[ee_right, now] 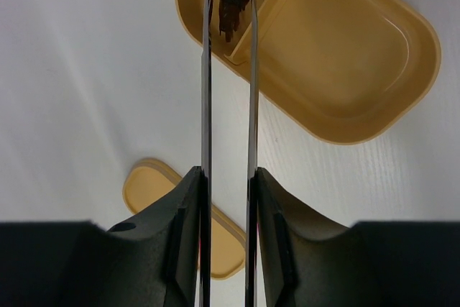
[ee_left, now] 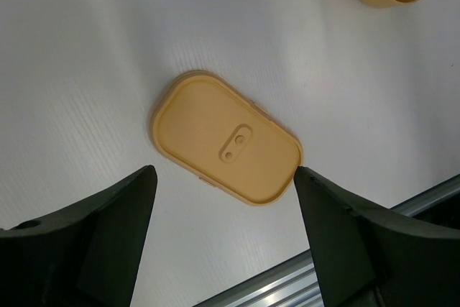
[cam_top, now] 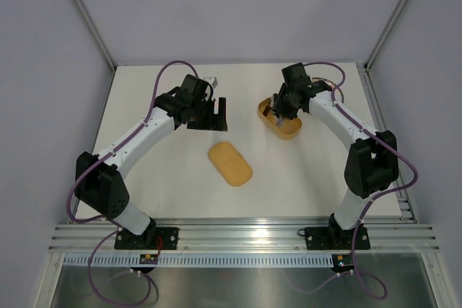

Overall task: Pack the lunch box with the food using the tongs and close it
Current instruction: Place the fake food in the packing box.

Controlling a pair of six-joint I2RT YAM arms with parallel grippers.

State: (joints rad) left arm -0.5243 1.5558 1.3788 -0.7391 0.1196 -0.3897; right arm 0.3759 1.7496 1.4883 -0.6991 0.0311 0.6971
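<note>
Right wrist, tongs [ee_right: 206,70] crossing lunch box [ee_right: 420,70] rim

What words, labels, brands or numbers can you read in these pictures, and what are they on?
No readable text anywhere.
The lunch box lid carries only a small raised oval with two dots, no letters.
The lunch box and the tongs show no label, brand or number.

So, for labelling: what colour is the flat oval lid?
Mustard-orange oval lid, best in left wrist view.

walls [cam_top: 238,5] pale grey | table [cam_top: 289,185] white — matte | rail [cam_top: 245,236] aluminium
</note>
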